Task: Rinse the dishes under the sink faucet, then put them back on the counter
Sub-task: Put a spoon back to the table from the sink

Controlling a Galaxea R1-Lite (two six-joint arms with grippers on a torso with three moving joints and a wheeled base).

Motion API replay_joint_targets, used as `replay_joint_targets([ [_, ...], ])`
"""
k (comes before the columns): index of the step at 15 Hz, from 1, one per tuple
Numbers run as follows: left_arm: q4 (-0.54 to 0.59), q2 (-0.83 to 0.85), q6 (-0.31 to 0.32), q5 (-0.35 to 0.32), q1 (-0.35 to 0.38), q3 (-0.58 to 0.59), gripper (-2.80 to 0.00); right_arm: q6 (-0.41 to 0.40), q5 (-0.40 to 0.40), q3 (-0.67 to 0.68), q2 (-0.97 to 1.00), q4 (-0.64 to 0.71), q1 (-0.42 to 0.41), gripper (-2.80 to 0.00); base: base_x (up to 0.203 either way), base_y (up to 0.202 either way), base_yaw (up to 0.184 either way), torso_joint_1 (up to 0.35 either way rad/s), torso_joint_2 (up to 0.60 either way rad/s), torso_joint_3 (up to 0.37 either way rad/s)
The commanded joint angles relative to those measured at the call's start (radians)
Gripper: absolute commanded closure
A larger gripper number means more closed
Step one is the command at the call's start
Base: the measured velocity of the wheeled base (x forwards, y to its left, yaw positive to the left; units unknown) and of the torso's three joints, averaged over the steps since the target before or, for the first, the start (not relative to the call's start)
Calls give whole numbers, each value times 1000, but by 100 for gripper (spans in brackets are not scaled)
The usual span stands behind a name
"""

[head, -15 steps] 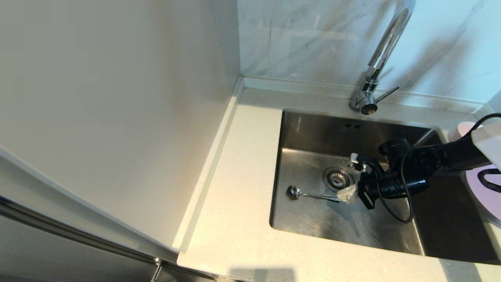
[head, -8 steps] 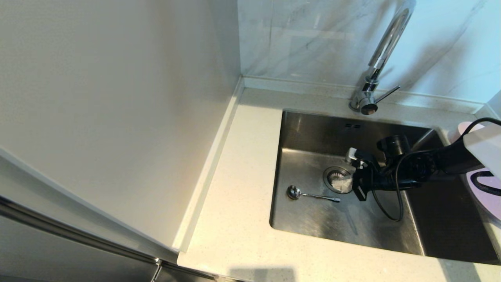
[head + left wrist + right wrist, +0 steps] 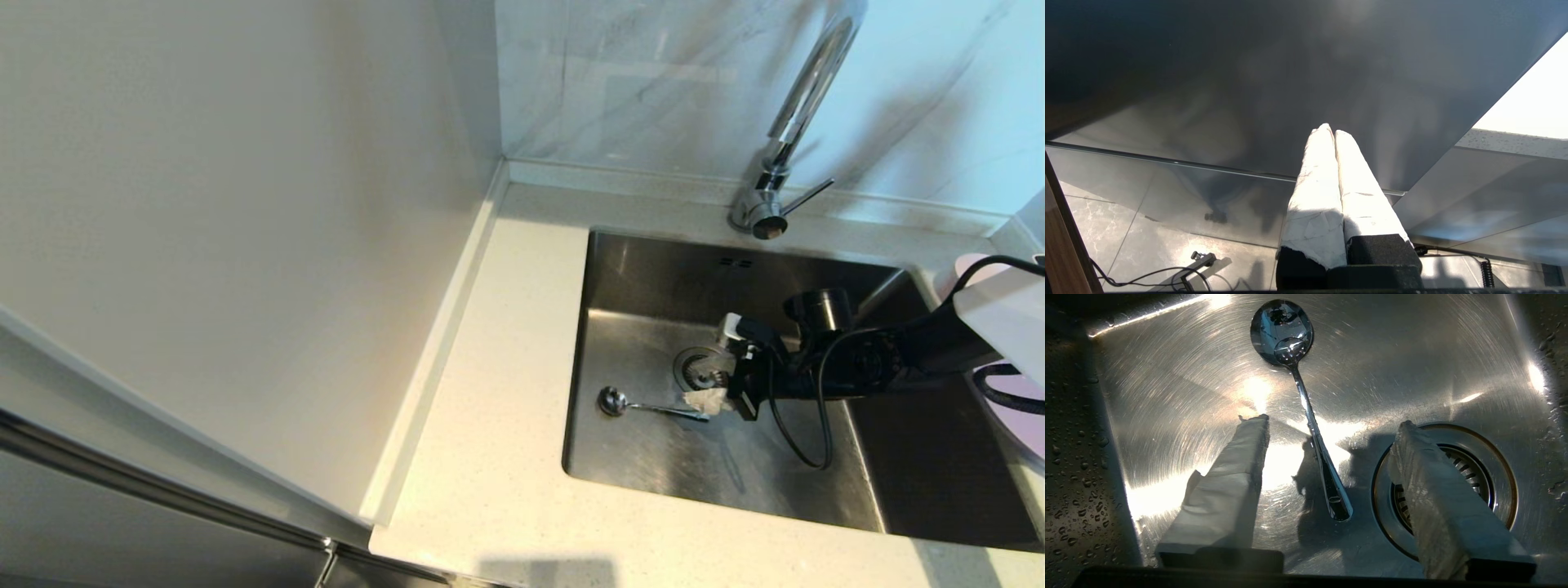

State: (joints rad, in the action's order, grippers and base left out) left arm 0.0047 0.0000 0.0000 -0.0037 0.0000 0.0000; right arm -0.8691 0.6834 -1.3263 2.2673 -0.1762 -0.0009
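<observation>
1. Plate [image 3: 1030,416] and bowl [image 3: 962,269] on right surface [image 3: 490,457]: cut off, half hidden by arm.
2. Right gripper [image 3: 1327,428] low in sink [image 3: 653,457], open astride spoon [image 3: 1306,404] handle.
3. Left gripper [image 3: 1331,132] parked, closed.

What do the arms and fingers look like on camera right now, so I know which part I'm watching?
The right arm is black toward the wrist with a white shell higher up, and a thin black cable loops beneath it. The right gripper has two long flat fingers wrapped in whitish tape on black mounts. The left gripper has the same white-taped fingers on black bases.
</observation>
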Motion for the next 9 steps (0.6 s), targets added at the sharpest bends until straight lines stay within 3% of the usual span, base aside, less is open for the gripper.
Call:
replay_joint_targets([
  [1, 0, 0, 0, 1, 0, 0, 0, -5, 5, 7, 5, -12, 1, -280, 0, 0, 0, 0, 0, 0],
  [9, 0, 0, 0, -1, 0, 0, 0, -7, 4, 9, 30, -22, 12, -280, 0, 0, 0, 0, 0, 0],
])
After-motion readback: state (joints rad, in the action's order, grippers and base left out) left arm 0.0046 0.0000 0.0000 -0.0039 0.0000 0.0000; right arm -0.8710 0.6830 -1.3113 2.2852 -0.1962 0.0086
